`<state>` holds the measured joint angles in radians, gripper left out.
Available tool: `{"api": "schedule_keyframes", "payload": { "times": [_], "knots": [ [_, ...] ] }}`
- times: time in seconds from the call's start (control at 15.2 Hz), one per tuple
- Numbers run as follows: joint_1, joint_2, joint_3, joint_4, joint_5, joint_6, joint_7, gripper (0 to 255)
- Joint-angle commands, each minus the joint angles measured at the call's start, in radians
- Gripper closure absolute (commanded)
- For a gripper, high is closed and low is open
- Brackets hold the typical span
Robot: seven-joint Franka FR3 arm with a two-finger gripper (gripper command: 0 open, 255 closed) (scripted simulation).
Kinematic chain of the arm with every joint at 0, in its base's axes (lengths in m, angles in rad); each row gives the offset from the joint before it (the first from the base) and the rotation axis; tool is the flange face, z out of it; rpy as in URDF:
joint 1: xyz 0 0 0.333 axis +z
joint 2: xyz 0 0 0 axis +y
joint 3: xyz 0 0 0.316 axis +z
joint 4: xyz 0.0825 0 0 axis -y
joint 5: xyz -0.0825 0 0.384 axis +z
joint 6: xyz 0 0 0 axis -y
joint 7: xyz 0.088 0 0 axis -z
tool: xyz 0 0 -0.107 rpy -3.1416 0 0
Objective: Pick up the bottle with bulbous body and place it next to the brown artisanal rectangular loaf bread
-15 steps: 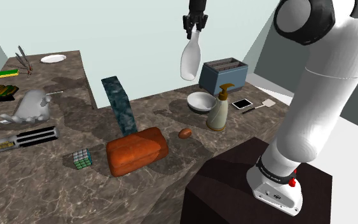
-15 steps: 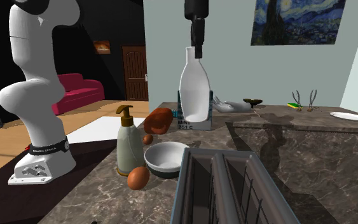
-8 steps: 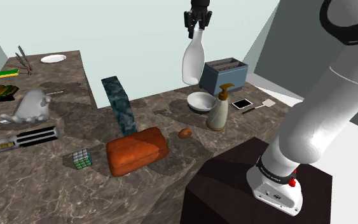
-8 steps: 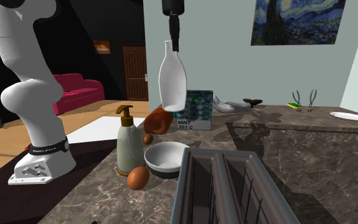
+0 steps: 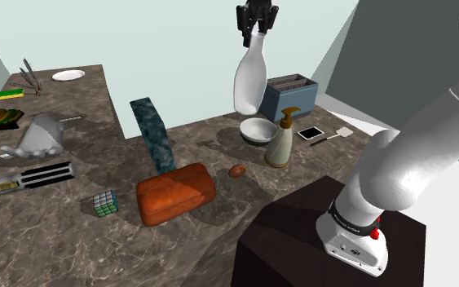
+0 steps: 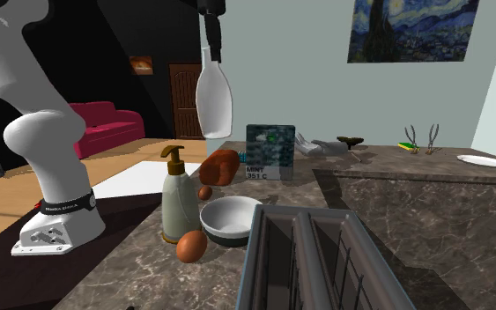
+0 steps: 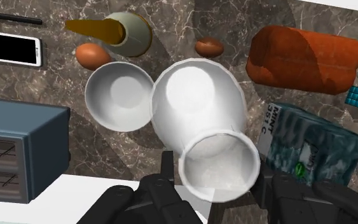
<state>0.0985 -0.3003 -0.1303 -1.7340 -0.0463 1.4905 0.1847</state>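
Note:
A white bottle [image 5: 250, 77] with a narrow neck and bulbous body hangs high above the counter, tilted a little. My gripper [image 5: 257, 24] is shut on its neck. In the second exterior view the bottle [image 6: 213, 97] hangs under the gripper [image 6: 212, 44], above the soap dispenser. In the wrist view the black fingers [image 7: 165, 172] clasp the bottle [image 7: 199, 102] at its neck, over the white bowl's edge. The brown rectangular loaf [image 5: 174, 192] lies on the marble counter, below the bottle and toward the shoulder view's left; the loaf [image 7: 301, 58] also lies beyond the bottle in the wrist view.
Below the bottle stand a white bowl [image 5: 257, 130], a soap dispenser [image 5: 280, 140], a brown egg [image 5: 237, 171], a blue-grey toaster [image 5: 286, 95] and a phone [image 5: 311, 132]. A tall mint box [image 5: 154, 134] stands behind the loaf, and a puzzle cube [image 5: 104, 204] lies beside it.
The gripper has carried the bottle steadily toward the second exterior view's left, from in front of the mint box to above the dispenser. The grip has stayed shut, and the arm's upper links swung aside.

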Motion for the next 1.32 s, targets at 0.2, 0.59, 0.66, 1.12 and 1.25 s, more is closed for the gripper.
{"api": "schedule_keyframes", "payload": {
  "times": [0.2, 0.59, 0.66, 1.12, 1.25],
  "knots": [
    [0.029, -0.098, 0.073, -0.038, 0.010, -0.064, 0.101, 255],
    [0.062, -0.178, 0.166, -0.039, 0.043, -0.146, 0.226, 255],
    [0.067, -0.188, 0.182, -0.034, 0.050, -0.160, 0.247, 255],
    [0.093, -0.247, 0.264, -0.063, 0.092, -0.189, 0.354, 255],
    [0.094, -0.264, 0.264, -0.106, 0.093, -0.163, 0.353, 255]
  ]
}}
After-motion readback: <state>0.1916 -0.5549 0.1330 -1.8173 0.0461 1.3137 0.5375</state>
